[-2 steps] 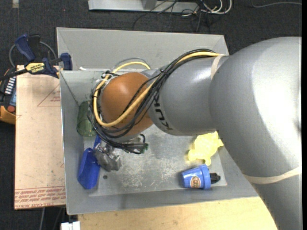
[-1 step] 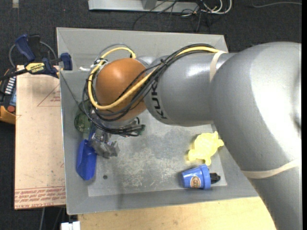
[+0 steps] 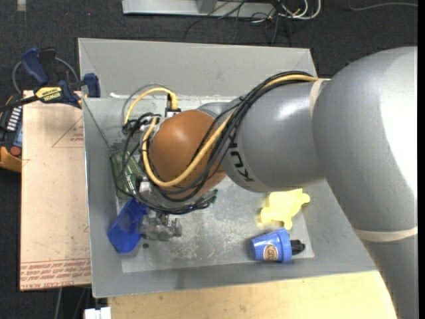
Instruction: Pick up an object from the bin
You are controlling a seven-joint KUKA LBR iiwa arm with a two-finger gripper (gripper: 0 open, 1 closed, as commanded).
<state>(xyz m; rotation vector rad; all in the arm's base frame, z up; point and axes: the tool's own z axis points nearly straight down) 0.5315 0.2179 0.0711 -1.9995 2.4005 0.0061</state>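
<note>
My gripper is low in the front left part of the bin, its metal fingers pointing down at the floor just right of a blue plastic piece. The blue piece lies against the left wall, touching or nearly touching the fingers. Nothing shows between the fingers. A green thing peeks out behind the wrist at the left wall, mostly hidden.
A pale yellow soft thing lies at the right side of the bin. In front of it a blue cylinder with an orange label and a black tip lies on its side. The arm with its brown dome and cables covers the bin's middle and back.
</note>
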